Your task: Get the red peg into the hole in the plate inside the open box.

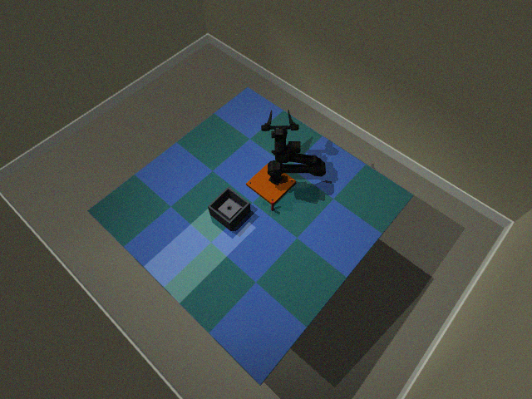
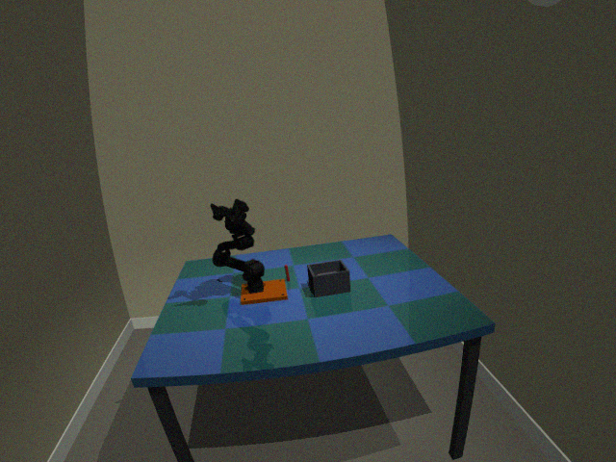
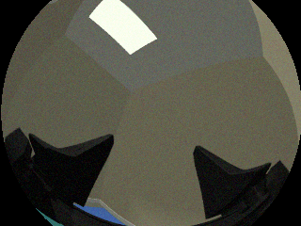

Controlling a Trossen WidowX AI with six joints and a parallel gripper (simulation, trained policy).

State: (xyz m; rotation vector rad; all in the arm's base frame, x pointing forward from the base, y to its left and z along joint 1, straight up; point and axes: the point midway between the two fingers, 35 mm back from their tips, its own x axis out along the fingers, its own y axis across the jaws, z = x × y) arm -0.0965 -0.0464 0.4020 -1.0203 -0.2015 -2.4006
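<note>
The red peg stands about upright on the table, close to a corner of the orange base plate. The open dark grey box stands a short way from the peg. In the top view a light grey plate with a small dark hole shows at the box's bottom. The hole looks empty. My gripper is wide open and empty, raised high above the table on the far side of the arm's base from the box. No peg or box shows in the wrist view.
The arm's orange base plate lies between the gripper's side and the box. The table has blue and green squares. The wrist view shows mostly walls and ceiling, with a bit of blue tabletop at the bottom.
</note>
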